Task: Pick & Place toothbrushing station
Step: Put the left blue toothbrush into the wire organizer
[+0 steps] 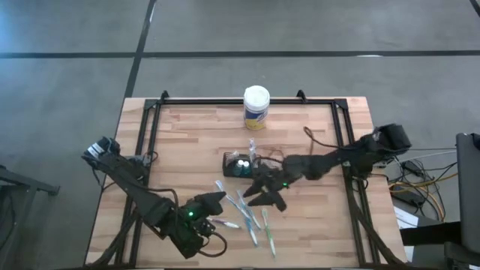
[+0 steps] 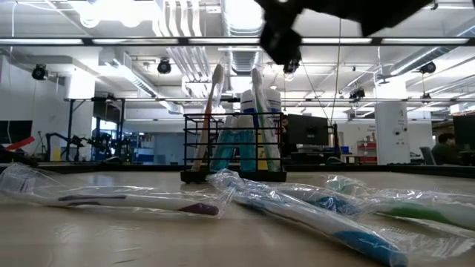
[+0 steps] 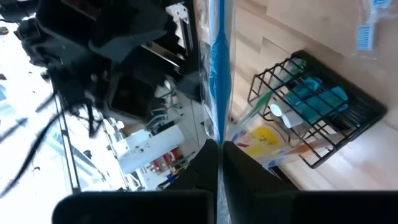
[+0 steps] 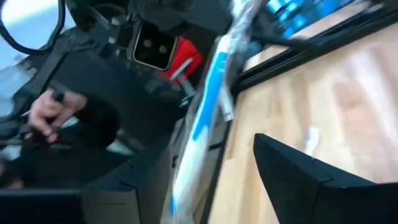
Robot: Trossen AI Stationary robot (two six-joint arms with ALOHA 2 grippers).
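The black wire caddy stands at mid-table with brushes and white-capped tubes upright in it, and shows in the low view as caddy. Several wrapped toothbrushes lie flat on the wood in front of it. My left gripper is raised above them and shut on a wrapped blue toothbrush. My right gripper is open just right of it. In the right wrist view the same blue toothbrush stands between its spread fingers; no touch shows. My left gripper pinches the wrapped blue toothbrush between its two fingers at one end of it. The rest of the brush sticks out ahead of the fingertips. The brush is lifted clear of the table.
A white-lidded canister with a yellow label stands at the table's far edge, behind the caddy. Black frame rails run along the table's left and right sides. Bare wood lies at the near right.
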